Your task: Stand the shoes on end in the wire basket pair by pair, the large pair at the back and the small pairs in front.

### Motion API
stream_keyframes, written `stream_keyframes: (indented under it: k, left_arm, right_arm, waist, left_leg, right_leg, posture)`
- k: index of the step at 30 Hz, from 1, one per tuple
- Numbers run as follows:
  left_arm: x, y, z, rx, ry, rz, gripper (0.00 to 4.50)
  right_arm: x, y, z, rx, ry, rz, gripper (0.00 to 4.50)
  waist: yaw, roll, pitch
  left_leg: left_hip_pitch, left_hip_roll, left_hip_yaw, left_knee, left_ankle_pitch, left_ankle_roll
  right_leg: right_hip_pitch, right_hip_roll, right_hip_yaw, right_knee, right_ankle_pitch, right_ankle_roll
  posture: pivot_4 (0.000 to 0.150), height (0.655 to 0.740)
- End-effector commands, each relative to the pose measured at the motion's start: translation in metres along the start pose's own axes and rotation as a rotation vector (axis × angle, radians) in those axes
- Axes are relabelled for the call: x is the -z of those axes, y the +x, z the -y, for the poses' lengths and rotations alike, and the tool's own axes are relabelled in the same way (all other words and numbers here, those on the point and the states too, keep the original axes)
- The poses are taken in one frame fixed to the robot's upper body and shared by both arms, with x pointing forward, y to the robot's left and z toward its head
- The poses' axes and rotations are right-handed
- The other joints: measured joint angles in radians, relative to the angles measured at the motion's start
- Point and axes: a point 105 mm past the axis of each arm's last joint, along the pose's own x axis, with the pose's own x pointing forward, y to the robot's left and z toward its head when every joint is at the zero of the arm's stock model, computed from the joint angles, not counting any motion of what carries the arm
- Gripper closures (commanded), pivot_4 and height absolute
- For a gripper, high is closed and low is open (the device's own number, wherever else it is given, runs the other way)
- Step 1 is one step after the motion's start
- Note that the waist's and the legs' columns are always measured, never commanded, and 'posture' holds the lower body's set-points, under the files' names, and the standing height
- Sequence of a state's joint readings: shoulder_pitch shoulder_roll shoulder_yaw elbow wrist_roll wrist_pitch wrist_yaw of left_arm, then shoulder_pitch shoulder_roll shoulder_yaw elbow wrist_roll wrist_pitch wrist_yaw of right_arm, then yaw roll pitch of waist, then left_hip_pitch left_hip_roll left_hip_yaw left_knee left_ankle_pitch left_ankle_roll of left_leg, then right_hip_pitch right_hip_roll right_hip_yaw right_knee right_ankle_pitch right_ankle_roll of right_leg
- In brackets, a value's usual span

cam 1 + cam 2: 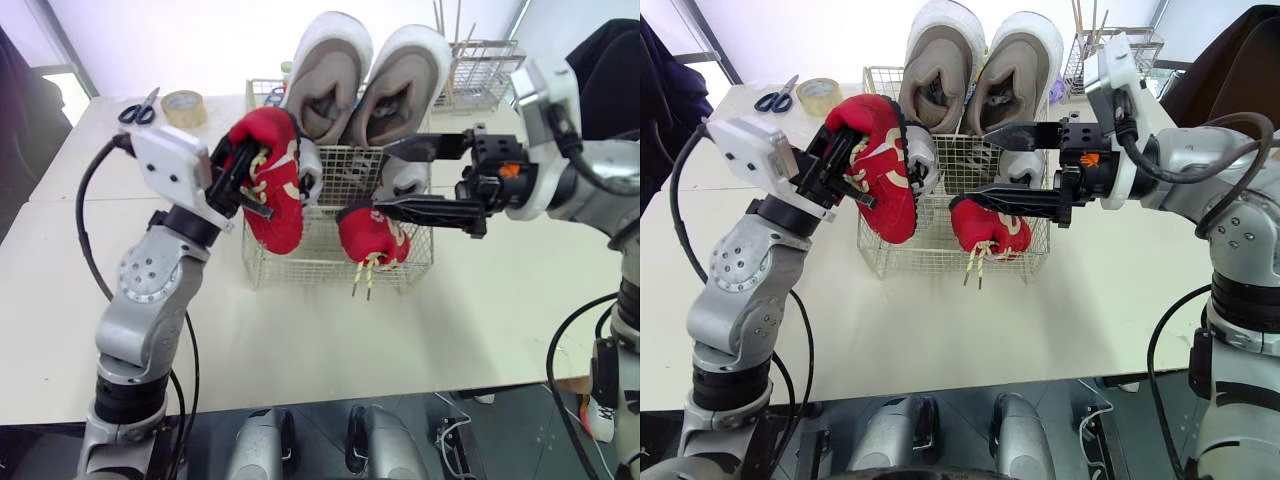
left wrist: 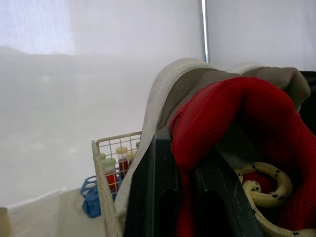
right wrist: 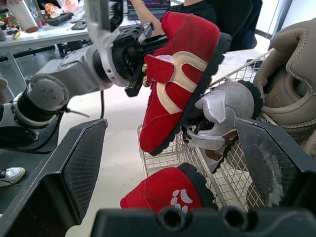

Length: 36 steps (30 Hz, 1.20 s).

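One red shoe (image 1: 281,216) — left gripper (image 1: 241,181) (clamped).

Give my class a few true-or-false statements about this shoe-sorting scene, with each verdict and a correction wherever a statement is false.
1. The left gripper holds a red shoe. True.
2. The right gripper is shut on a shoe. False: its fingers are spread wide apart and grip nothing.
3. The large beige pair stands on end at the back of the wire basket. True.
4. The scissors lie inside the wire basket. False: they lie on the table beside a tape roll, outside the basket.
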State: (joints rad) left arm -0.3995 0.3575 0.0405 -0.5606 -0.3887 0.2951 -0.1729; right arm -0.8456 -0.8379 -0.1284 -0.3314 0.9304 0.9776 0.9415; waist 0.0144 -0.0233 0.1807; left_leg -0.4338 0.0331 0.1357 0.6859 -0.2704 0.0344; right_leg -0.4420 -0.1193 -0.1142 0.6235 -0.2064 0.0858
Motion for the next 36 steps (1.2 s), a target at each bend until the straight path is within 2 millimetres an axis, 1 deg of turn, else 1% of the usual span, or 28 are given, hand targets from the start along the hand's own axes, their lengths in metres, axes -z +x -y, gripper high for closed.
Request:
stream_keyframes:
  k: [1, 5, 8, 10, 14, 16, 20, 24, 26, 27, 29, 32, 33, 36]
  left_arm:
    - [0.003, -0.006, 0.007, -0.002, 0.058, 0.041, 4.46]
    - [0.015, -0.014, 0.015, 0.003, 0.150, 0.071, 4.46]
    - [0.037, -0.025, 0.025, 0.011, 0.196, 0.054, 4.46]
    - [0.048, -0.032, 0.029, 0.017, 0.202, 0.036, 4.46]
    - [0.082, -0.050, 0.042, 0.011, 0.153, -0.052, 4.46]
    - [0.091, -0.058, 0.044, -0.005, 0.142, -0.079, 4.46]
    - [0.103, -0.068, 0.042, -0.027, 0.151, -0.116, 4.46]
    - [0.105, -0.076, 0.039, -0.018, 0.166, -0.135, 4.46]
    - [0.103, -0.079, 0.036, -0.016, 0.173, -0.133, 3.74]
    - [0.103, -0.080, 0.036, -0.013, 0.176, -0.133, 3.48]
    - [0.100, -0.082, 0.035, -0.007, 0.185, -0.131, 2.46]
    - [0.090, -0.087, 0.029, -0.002, 0.194, -0.125, 1.11]
    - [0.087, -0.089, 0.029, 0.008, 0.200, -0.122, 0.59]
    - [0.078, -0.095, 0.024, 0.015, 0.217, -0.131, 0.59]
  right_arm:
    - [-0.014, 0.001, -0.007, -0.016, -0.060, 0.019, 0.00]
    - [-0.013, 0.000, -0.006, -0.015, -0.057, 0.017, 0.00]
    - [-0.013, -0.001, -0.006, -0.014, -0.056, 0.008, 0.00]
    - [-0.013, -0.001, -0.007, -0.013, -0.056, 0.006, 0.00]
    - [-0.013, -0.004, -0.008, -0.007, -0.052, -0.008, 0.00]
    - [-0.013, -0.005, -0.008, -0.005, -0.052, -0.013, 0.00]
    - [-0.014, -0.007, -0.009, -0.005, -0.048, -0.017, 0.00]
    - [-0.012, -0.006, -0.010, -0.015, -0.044, -0.014, 0.00]
    - [-0.012, -0.005, -0.010, -0.018, -0.047, -0.012, 0.00]
    - [-0.011, -0.004, -0.010, -0.019, -0.048, -0.012, 0.00]
    - [-0.011, -0.004, -0.010, -0.022, -0.051, -0.005, 0.00]
    - [-0.011, -0.002, -0.011, -0.030, -0.055, -0.002, 0.00]
    - [-0.011, -0.002, -0.011, -0.031, -0.057, -0.003, 0.00]
    - [-0.010, -0.002, -0.010, -0.028, -0.058, 0.004, 0.00]
  waist:
    - [0.000, 0.000, 0.000]
    - [0.000, 0.001, 0.000]
    - [0.000, 0.002, -0.001]
    - [0.000, 0.004, -0.003]
    - [-0.001, 0.008, -0.005]
    - [-0.001, 0.011, -0.007]
    - [-0.002, 0.017, -0.012]
    - [-0.003, 0.023, -0.017]
    - [-0.004, 0.023, -0.017]
    - [-0.005, 0.024, -0.018]
    - [-0.005, 0.024, -0.018]
    - [0.000, 0.024, -0.018]
    - [-0.002, 0.024, -0.018]
    - [-0.004, 0.024, -0.018]
  left_leg:
    - [0.000, 0.000, 0.000, 0.000, 0.000, 0.000]
    - [0.000, 0.000, 0.000, 0.000, -0.001, 0.001]
    - [0.001, 0.000, 0.000, 0.000, -0.003, 0.005]
    - [0.001, 0.000, 0.000, 0.000, -0.004, 0.006]
    - [0.003, 0.000, 0.001, 0.000, -0.005, 0.008]
    - [0.005, 0.000, 0.001, 0.000, -0.006, 0.010]
    - [0.007, 0.000, 0.001, 0.000, -0.008, 0.012]
    - [0.007, 0.000, 0.002, 0.000, -0.009, 0.014]
    - [0.007, 0.000, 0.002, 0.000, -0.009, 0.014]
    - [0.007, 0.000, 0.002, 0.000, -0.009, 0.014]
    - [0.007, 0.000, 0.002, -0.001, -0.009, 0.014]
    - [0.007, 0.000, 0.002, 0.000, -0.009, 0.013]
    - [0.007, 0.000, 0.002, 0.000, -0.009, 0.013]
    - [0.007, 0.000, 0.002, 0.000, -0.010, 0.015]
  right_leg:
    - [0.000, 0.000, 0.000, 0.000, 0.000, 0.000]
    - [0.000, 0.000, 0.000, 0.000, 0.000, 0.000]
    - [0.001, -0.001, 0.000, 0.000, 0.000, 0.000]
    - [0.001, -0.001, 0.000, -0.001, 0.000, 0.000]
    - [0.003, -0.001, 0.000, -0.001, 0.000, 0.000]
    - [0.005, -0.002, 0.000, -0.003, 0.000, 0.000]
    - [0.008, -0.003, -0.001, -0.006, 0.000, -0.001]
    - [0.008, -0.003, -0.001, -0.008, 0.000, -0.001]
    - [0.008, -0.003, -0.001, -0.008, 0.000, -0.001]
    - [0.008, -0.003, -0.001, -0.008, -0.001, -0.001]
    - [0.007, -0.003, -0.001, -0.008, -0.001, -0.001]
    - [0.008, -0.004, -0.001, -0.008, -0.002, -0.004]
    - [0.008, -0.004, -0.001, -0.008, -0.002, -0.004]
    - [0.008, -0.006, -0.001, -0.010, -0.002, -0.004]
  posture:
    - [0.150, 0.7400]
    - [0.150, 0.7400]
    - [0.150, 0.7400]
    - [0.150, 0.7400]
    - [0.150, 0.7400]
    - [0.150, 0.7400]
    - [0.150, 0.7400]
    - [0.150, 0.7400]
    - [0.150, 0.7400]
    - [0.150, 0.7400]
    - [0.150, 0.7400]
    - [0.150, 0.7400]
    - [0.150, 0.7400]
    - [0.150, 0.7400]
